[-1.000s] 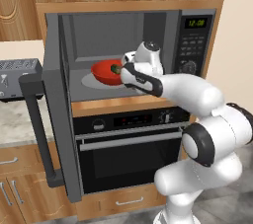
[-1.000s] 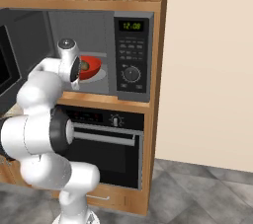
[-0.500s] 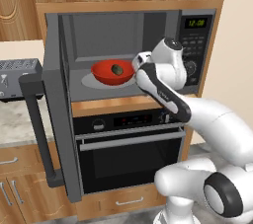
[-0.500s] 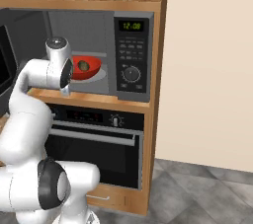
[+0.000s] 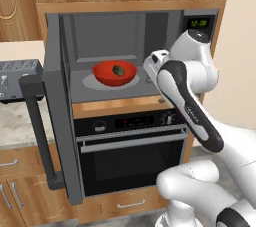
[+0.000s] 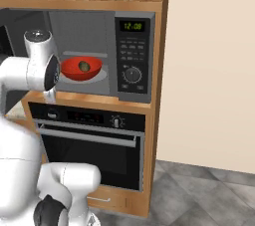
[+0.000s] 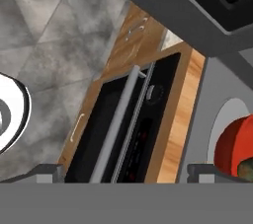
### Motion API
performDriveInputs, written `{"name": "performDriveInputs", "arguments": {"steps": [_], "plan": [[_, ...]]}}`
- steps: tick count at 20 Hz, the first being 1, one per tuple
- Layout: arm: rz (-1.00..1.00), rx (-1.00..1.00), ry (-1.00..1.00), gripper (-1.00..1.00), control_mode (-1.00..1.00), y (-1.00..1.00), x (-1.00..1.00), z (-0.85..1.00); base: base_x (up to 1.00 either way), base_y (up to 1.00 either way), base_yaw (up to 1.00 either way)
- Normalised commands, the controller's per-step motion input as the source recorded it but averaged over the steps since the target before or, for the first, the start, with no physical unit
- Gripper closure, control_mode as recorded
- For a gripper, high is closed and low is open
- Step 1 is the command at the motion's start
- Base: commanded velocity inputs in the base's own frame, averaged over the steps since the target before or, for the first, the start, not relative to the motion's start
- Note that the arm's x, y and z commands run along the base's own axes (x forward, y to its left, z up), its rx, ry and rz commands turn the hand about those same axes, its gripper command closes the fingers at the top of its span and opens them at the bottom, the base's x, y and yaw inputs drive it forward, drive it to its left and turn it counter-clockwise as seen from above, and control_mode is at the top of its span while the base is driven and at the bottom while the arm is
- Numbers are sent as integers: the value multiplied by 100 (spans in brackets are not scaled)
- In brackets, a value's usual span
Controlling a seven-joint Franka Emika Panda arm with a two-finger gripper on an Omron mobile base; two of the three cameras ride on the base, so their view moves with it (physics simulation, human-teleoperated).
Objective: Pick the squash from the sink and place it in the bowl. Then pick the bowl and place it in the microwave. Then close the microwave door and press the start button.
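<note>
Having drawn back out of the microwave [image 5: 135, 46] with pincer [image 7: 126, 171] spread wide and empty, leaving bowl [image 5: 114, 72] inside holding squash [image 5: 119, 70], door [image 5: 52, 121] hanging open, closing and pressing start remaining.

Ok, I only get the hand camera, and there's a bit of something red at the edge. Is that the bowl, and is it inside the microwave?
Observer: Yes. The bowl sits on the round plate inside the microwave.
Operator: Is the squash in it?
Observer: Yes, the squash lies near the middle of the bowl.
Operator: And is the door shut?
Observer: No, the microwave door stands wide open, with its long bar handle on the side turned away from the robot.
</note>
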Motion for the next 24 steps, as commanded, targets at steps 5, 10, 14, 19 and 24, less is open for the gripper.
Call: {"name": "performDriveInputs", "arguments": {"steps": [5, 10, 14, 19, 24], "plan": [[5, 2, -28, -100, -100, -5, -100, 9, 0, 0, 0], [0, 1, -16, -100, -100, 0, -100, 70, 0, 0, 0], [-6, 0, 0, -100, -100, 0, -100, 97, 0, 0, 0], [-8, 0, 4, -100, -100, 0, -100, 66, 0, 0, 0], [-2, 0, 8, -100, -100, 4, -100, 26, 0, 0, 0]]}}
